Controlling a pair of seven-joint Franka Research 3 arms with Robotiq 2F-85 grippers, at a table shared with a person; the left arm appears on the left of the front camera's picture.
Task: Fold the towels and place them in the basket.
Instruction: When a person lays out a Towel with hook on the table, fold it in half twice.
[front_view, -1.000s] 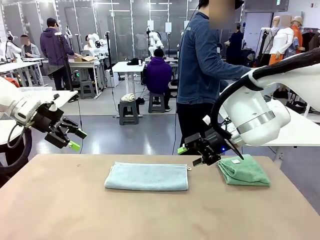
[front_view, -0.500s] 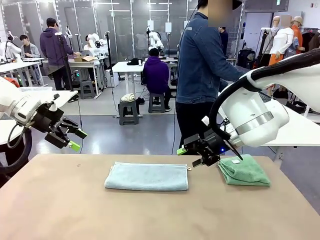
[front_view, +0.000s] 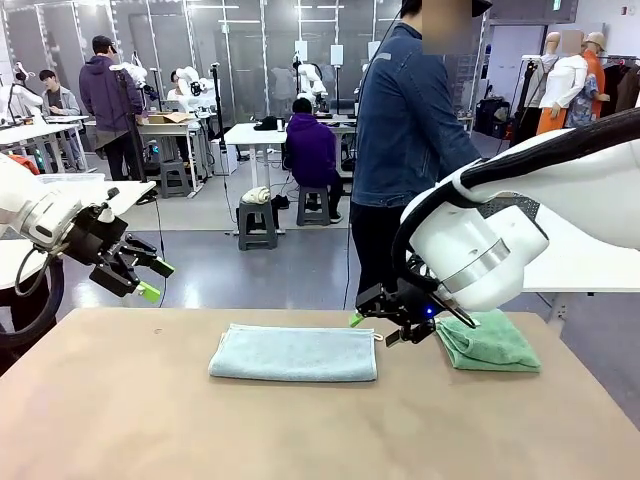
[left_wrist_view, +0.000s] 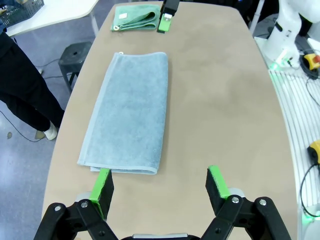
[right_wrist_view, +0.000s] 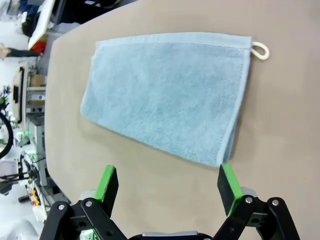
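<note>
The pale blue-grey towel lies at the centre of the front view on the tan table, folded into a long flat band. The mint green towel sits apart from it at centre right as a smaller, thicker folded bundle. The right gripper hovers low between the two, its fingers spread and holding nothing. The left gripper hangs at the left edge of the frame, off the table's end, its jaws likewise wide and empty. Both towels are terry cloth, so they are probably light, soft and limp. A pinch on only the top layer would likely peel the fold open and let the rest sag. The safer hold looks like the stacked edge at a short end, with all layers taken together. In the right wrist view that layered edge runs down the right side of the towel, below a small hanging loop at upper right. In the left wrist view the green towel carries a small white label at the top of the frame, its print too small to read. No other writing is legible. A dark mesh container, possibly the basket, shows in that view's upper left corner.
</note>
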